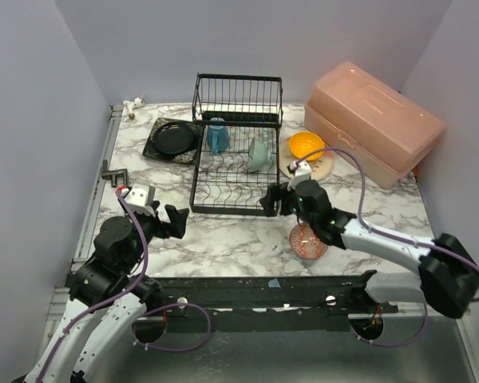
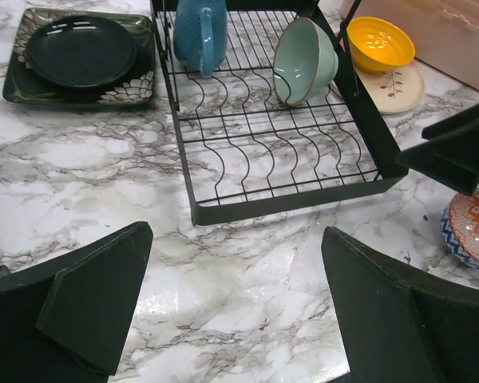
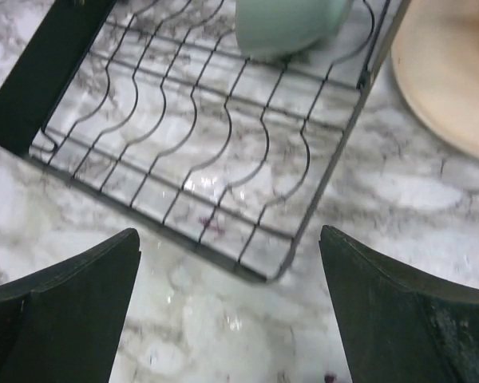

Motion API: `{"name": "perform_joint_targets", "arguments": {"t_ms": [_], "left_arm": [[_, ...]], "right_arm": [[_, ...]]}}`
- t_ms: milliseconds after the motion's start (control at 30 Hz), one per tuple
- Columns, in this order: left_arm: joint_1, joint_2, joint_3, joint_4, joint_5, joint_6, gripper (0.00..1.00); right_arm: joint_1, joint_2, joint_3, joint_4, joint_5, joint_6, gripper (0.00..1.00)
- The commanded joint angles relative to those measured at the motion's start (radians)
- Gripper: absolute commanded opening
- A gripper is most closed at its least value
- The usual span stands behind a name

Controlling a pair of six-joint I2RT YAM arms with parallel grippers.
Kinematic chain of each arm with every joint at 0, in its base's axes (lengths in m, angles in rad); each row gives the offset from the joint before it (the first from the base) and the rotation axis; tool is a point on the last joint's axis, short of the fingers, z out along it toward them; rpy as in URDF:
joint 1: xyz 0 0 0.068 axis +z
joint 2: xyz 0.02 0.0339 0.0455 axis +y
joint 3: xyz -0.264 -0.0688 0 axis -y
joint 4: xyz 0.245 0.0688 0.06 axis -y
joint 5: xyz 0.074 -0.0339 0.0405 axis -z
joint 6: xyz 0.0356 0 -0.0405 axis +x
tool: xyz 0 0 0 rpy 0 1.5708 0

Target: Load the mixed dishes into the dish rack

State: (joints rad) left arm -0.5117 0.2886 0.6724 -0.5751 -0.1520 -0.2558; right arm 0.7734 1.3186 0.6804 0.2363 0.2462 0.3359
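The black wire dish rack [image 1: 223,210] stands mid-table with the blue-handled mug [image 1: 217,134] and the mint-green bowl [image 1: 258,154] inside it. Right of it, the orange bowl [image 1: 306,144] rests on the beige-pink plate [image 1: 326,167]. To the rack's left, the black round plate [image 1: 174,137] lies on the black square plate [image 1: 153,148]. The small red-patterned bowl [image 1: 307,242] sits on the marble under my right arm. My right gripper [image 3: 227,303] hangs open and empty over the rack's [image 3: 40,80] near right corner. My left gripper [image 2: 235,295] is open and empty, in front of the rack [image 2: 287,201].
A big pink plastic box [image 1: 375,120] fills the back right corner. A black rail runs along the near table edge [image 1: 247,287]. A small black handle [image 1: 112,171] sits at the left edge. Grey walls close in the table.
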Motion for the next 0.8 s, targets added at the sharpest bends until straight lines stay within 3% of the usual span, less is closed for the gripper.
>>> {"name": "perform_joint_targets", "arguments": {"t_ms": [0,167,300,500,633,767], "left_arm": [[0.004,0.051,-0.005,0.002,0.096,-0.057,0.96],[0.001,0.141,-0.070,0.092,0.304,-0.241,0.91],[-0.043,0.225,-0.151,0.265,0.475,-0.467,0.82],[-0.368,0.410,-0.084,0.370,0.277,-0.603,0.84],[-0.524,0.665,0.010,0.431,0.187,-0.661,0.85],[-0.609,0.986,0.210,0.387,0.164,-0.697,0.85]], "right_arm": [[0.004,-0.254,-0.133,-0.072,-0.054,0.097,0.96],[0.002,-0.518,-0.095,-0.259,0.189,0.086,1.00],[0.003,-0.623,-0.080,-0.328,0.275,0.057,1.00],[0.003,-0.721,-0.085,-0.378,0.293,0.065,1.00],[0.003,-0.776,-0.084,-0.397,0.269,0.070,1.00],[0.003,-0.823,-0.066,-0.441,0.284,0.082,1.00]]}}
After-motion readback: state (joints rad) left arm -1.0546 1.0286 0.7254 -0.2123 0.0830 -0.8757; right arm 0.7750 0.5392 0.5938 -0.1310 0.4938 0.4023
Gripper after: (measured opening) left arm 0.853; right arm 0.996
